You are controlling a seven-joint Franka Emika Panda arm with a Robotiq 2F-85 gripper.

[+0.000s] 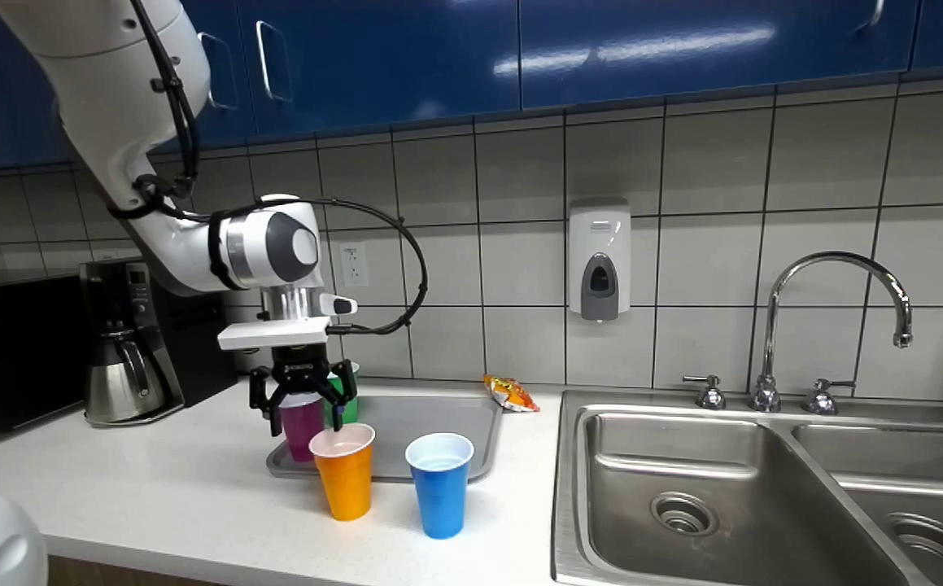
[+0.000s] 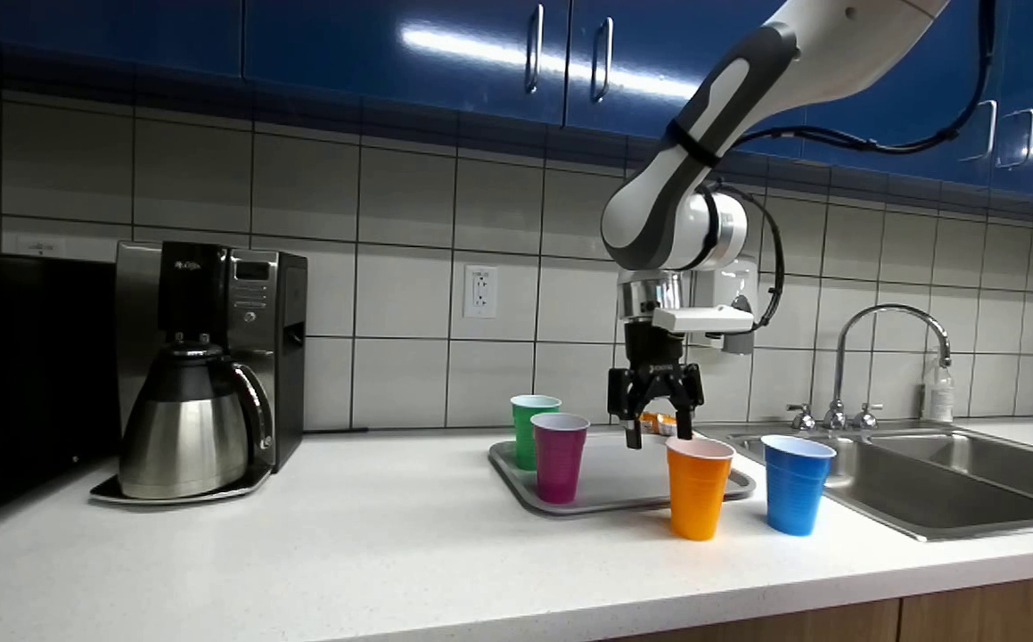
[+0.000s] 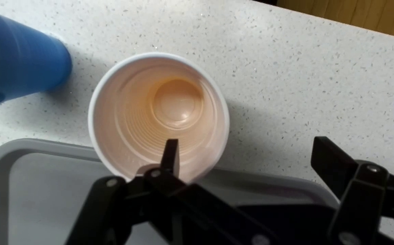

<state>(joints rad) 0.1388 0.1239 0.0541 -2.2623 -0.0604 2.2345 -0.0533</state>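
The orange cup stands upright on the counter, just beside the front edge of the gray tray, its pale inside facing up. Right over it is the gripper, pointing down with its fingers spread wide — in the wrist view one finger overlaps the cup's mouth, while the other sits off to the side, over the counter. Whether the nearer fingertip touches the rim, I cannot tell.

The blue cup, also upright on the counter, is near the orange one, on the side toward the sink, with a gap between them. On the tray stand the purple cup and the green cup, purple in front, green closer to the wall. A crumpled orange snack bag lies by the tray's back corner.

Farther out, the metal sink has two basins and a curved faucet; a soap dispenser is fixed to the tiles nearby. Well apart at the counter's opposite end is a coffee maker — its steel pot in place. Blue cupboards run along the top.
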